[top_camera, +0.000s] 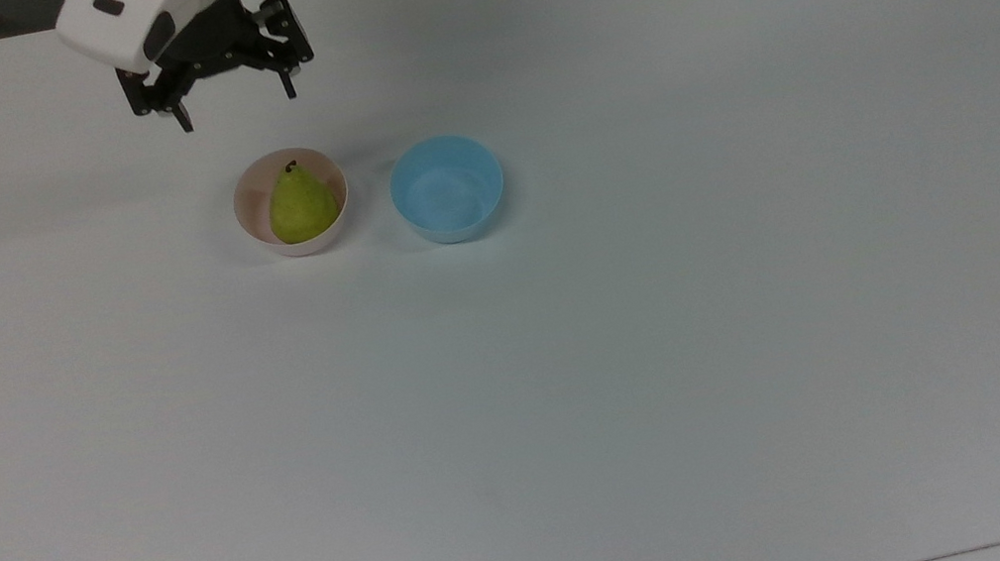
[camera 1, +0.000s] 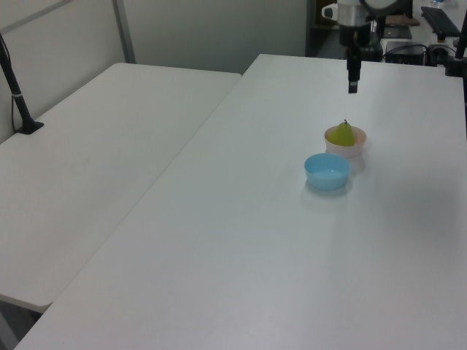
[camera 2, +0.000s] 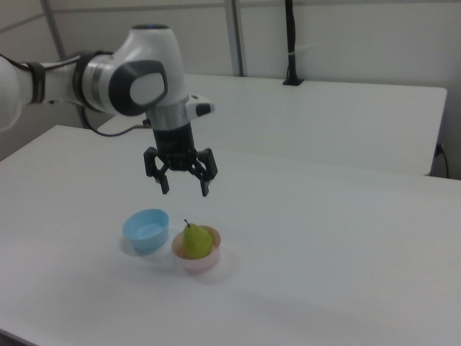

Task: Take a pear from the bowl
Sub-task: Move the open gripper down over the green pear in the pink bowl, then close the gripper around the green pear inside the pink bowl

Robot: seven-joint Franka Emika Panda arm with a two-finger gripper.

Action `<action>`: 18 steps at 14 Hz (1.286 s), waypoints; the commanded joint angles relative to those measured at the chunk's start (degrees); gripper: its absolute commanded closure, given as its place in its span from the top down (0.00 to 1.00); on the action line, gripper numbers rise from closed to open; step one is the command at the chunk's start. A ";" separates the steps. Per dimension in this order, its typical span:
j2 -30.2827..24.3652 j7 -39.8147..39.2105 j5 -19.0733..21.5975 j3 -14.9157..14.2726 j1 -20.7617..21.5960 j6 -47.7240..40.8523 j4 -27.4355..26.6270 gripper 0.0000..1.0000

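A yellow-green pear point(top_camera: 301, 205) point(camera 1: 341, 134) point(camera 2: 192, 240) with a dark stem stands upright in the pale pink bowl point(top_camera: 251, 204) point(camera 1: 354, 151) point(camera 2: 194, 262) on the white table. My gripper point(top_camera: 237, 109) point(camera 1: 353, 87) point(camera 2: 184, 189) hangs open above the table, its fingers pointing down with nothing between them. In the top view it sits up and slightly left of the bowl. In the right view it hovers well above the pear, a little to the right view's left.
A light blue bowl point(top_camera: 447, 188) point(camera 1: 327, 171) point(camera 2: 146, 230) stands beside the pink one, at the top view's right. A second white table point(camera 1: 95, 146) adjoins at the left view's left. A black post point(camera 1: 16, 87) rises from it.
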 commanded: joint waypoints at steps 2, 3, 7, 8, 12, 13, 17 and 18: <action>0.74 -1.49 -2.28 -0.42 0.43 9.51 -6.77 1.00; 1.61 -1.49 -2.72 -0.42 0.51 11.80 -7.65 1.00; 3.20 -1.49 -4.40 -0.42 0.95 16.03 -10.90 1.00; 4.08 -1.40 -4.40 -0.42 1.04 16.39 -10.99 1.00; 6.54 -0.79 -4.40 -0.33 1.39 18.58 -11.00 0.93; 6.72 -0.79 -4.40 -0.24 1.39 18.76 -11.00 0.83; 8.30 -0.70 -4.40 -0.24 2.45 18.94 -11.17 0.75; 8.56 -0.70 -4.40 -0.24 2.54 19.03 -11.26 0.75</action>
